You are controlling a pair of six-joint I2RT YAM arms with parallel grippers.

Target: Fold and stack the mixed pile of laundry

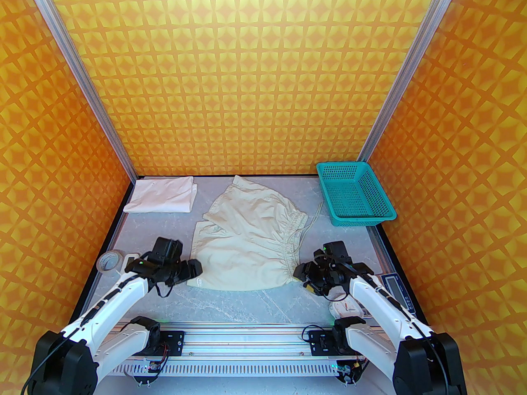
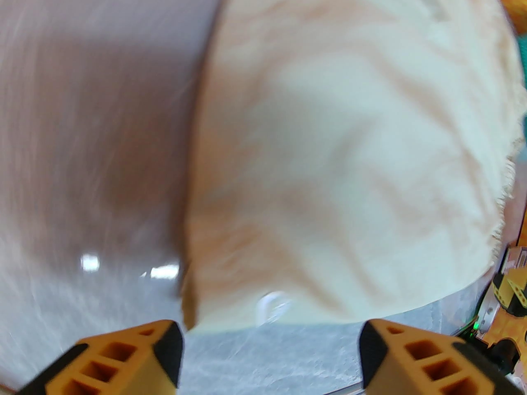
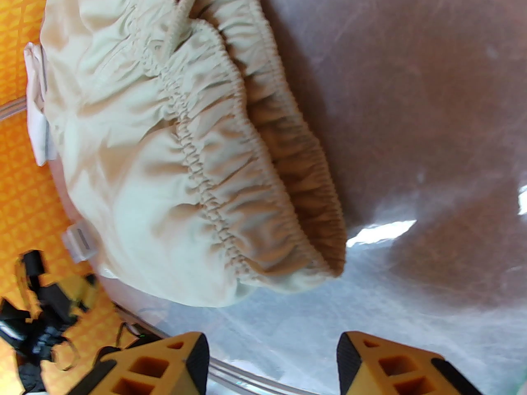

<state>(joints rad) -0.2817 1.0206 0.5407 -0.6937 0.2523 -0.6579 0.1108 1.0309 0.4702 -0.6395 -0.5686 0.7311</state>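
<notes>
Between the left gripper point(image 2: 271, 356) and right gripper point(image 3: 271, 360), both parted and empty, shorts point(image 1: 247, 241) are spread on a grey marbled table point(image 1: 247, 303); orange patterned walls point(image 1: 263, 76) are seen beyond.

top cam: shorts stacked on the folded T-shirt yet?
No: the shorts lie spread mid-table, apart from the folded white T-shirt in the far left corner.

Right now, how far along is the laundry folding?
Done: the T-shirt lies folded at the far left corner. In hand: nothing; the left fingers and right fingers stand open beside the near corners of the shorts. Left: fold the spread-out shorts and stack them with the T-shirt.
</notes>
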